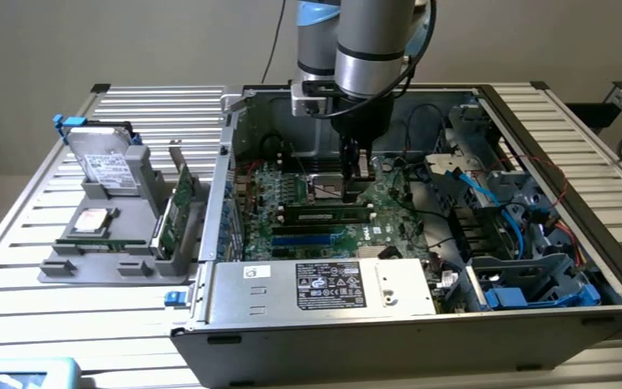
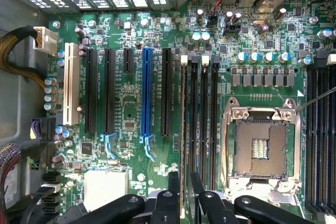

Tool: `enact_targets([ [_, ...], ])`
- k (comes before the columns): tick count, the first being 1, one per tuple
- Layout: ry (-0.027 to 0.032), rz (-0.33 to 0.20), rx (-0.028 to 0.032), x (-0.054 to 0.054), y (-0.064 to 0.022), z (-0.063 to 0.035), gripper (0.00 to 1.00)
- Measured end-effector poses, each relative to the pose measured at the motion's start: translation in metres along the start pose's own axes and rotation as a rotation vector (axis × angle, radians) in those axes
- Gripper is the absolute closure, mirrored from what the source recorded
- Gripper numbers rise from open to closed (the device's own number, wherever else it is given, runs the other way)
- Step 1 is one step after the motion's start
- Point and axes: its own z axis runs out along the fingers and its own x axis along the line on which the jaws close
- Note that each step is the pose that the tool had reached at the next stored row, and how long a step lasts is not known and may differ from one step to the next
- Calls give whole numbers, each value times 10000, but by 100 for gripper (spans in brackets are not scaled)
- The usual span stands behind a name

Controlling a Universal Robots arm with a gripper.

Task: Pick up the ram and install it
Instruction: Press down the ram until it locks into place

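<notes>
The fingers (image 2: 173, 188) are partly open and hold nothing. They are over the black memory slots (image 2: 205, 119) on the motherboard (image 2: 126, 103), near the processor socket (image 2: 261, 145), inside the open case (image 1: 419, 312).

Electronics workshop — opened computer case (image 1: 398, 350).
</notes>
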Motion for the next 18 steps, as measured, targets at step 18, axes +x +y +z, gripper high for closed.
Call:
enact_targets([
  [18, -2, 32, -3, -10, -78, 94, 89],
])
